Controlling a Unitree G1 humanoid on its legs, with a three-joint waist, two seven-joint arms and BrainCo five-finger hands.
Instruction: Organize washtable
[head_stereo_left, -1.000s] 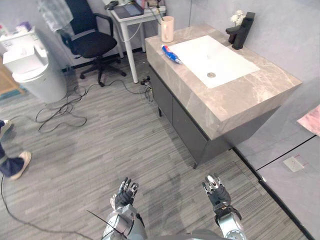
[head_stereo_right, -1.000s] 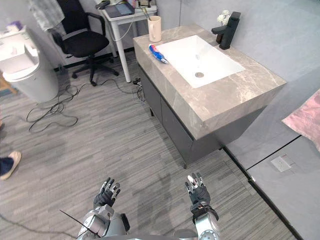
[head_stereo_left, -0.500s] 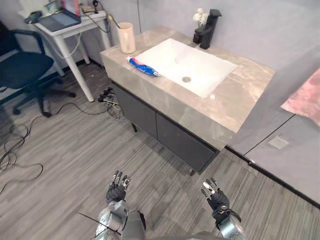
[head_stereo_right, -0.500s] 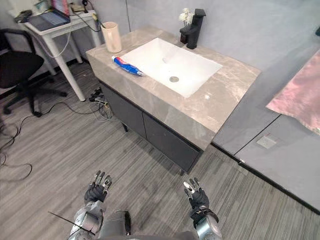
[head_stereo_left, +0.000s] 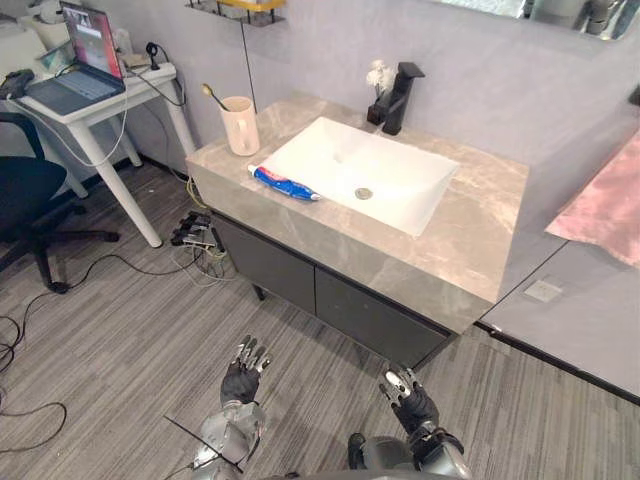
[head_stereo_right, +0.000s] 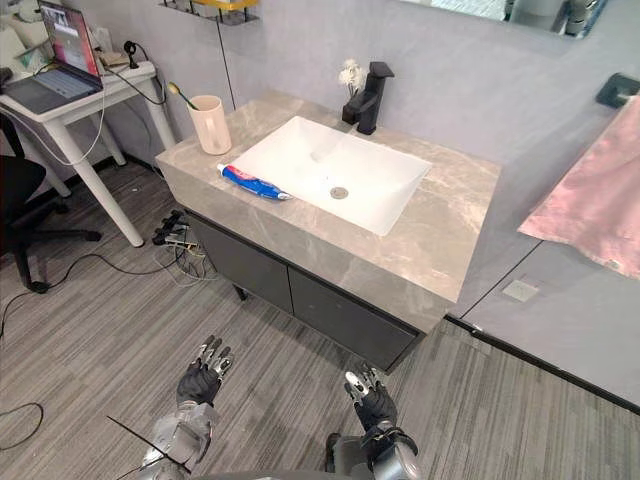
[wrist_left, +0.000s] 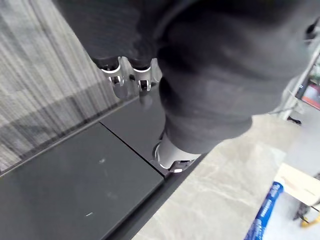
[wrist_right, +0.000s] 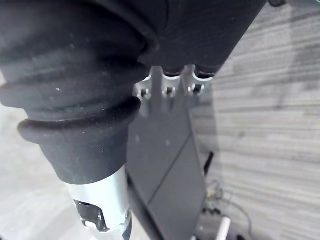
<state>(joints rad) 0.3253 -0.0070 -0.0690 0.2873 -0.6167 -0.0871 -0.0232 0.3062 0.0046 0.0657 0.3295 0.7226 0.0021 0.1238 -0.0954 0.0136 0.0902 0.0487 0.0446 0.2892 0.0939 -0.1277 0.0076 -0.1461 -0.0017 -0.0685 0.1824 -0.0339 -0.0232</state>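
Both hands low at 6 o'clock of head view, over grey plank floor, well short of the washtable. L hand: fingers straight, spread a bit, nothing in it. R hand: same, fingers straight and apart, empty. L wrist view looks past its fingers at the dark cabinet front under the counter. R wrist view shows finger bases w/ the same cabinet beyond.

Washtable at 12 o'clock of the hands: marble top, white basin sunk in the middle. Toothpaste tube, blue w/ red end, lies flat on the counter at 9 o'clock of the basin, just beside its rim; also seen in L wrist view. Beige cup stands upright at 10 o'clock of the tube, near but apart, w/ a thin-handled item leaning out; can't tell what kind. Black faucet at 12 o'clock of the basin, small white flowers touching its 9 o'clock side.

Pink towel hangs at 3 o'clock of the table. White desk w/ open laptop at 9–10 o'clock, black office chair below it.
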